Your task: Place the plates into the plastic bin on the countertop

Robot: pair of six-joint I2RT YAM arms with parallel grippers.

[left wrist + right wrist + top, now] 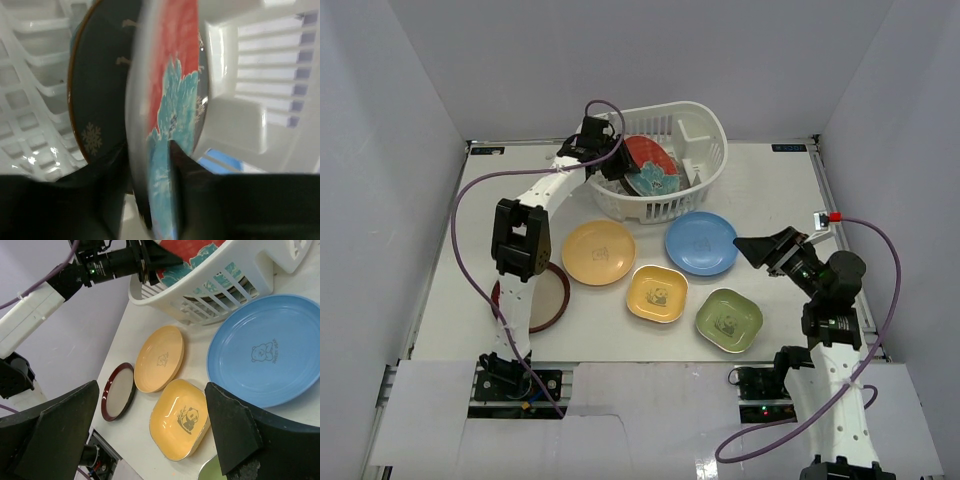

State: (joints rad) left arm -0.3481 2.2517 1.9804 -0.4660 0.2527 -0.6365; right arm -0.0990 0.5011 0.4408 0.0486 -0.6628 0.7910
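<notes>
Left wrist view: we noted left claw (147,162) releasing floral plate (175,75) on edge, likely to slot it into bin (260,125) beside grey plate (100,75); right claw (152,387) gaped wide.

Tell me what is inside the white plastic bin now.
The red-and-teal floral plate, being released on edge by the left gripper, and a dark patterned plate next to it. Whatever lies beneath them is covered.

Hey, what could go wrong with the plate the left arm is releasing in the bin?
The left end effector is releasing the floral plate, tilted beside the dark plate; released so, it may slip or clatter. The arm's elbow hangs above the brown-rimmed plate and could knock it when retreating.
</notes>
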